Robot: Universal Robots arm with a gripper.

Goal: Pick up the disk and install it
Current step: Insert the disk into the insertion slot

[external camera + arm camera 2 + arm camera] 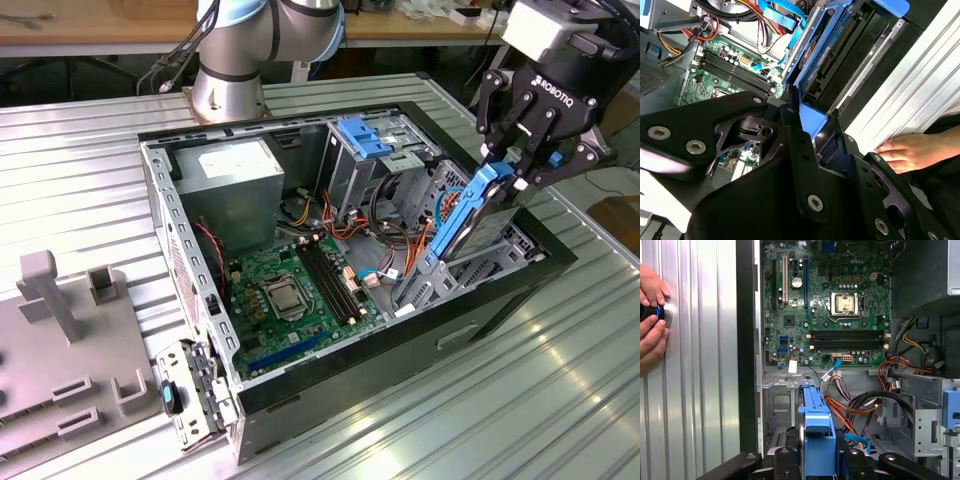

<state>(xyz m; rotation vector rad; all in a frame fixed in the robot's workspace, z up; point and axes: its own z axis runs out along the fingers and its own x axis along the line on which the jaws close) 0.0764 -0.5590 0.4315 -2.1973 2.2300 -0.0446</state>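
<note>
The flat silver-grey metal disk (468, 215), framed by glossy blue plastic rails, stands tilted on edge at the exterior view's right end of the open black-and-grey steel computer case (500, 290). Its lower end is down among the thin perforated sheet-metal walls of the drive cage (425, 285). The black jointed gripper (520, 160) hangs over its raised end, and the fingers (852, 462) pinch the blue rail there.

I judge the main risks to be these:
- **Jamming:** at this tilt, a rail could catch on a cage edge instead of sliding in.
- **Slipping:** the smooth plastic could slide between the hard fingers if it is pushed.
- **Snagging:** the loose orange, red and black cables (385, 240) lie just beside the cage and could be caught or pinched.

The green circuit board (285, 290), studded with sockets, lies below. The case rests on a ribbed aluminium table (560, 380), where a person's hand (651, 325) rests near the case wall.
</note>
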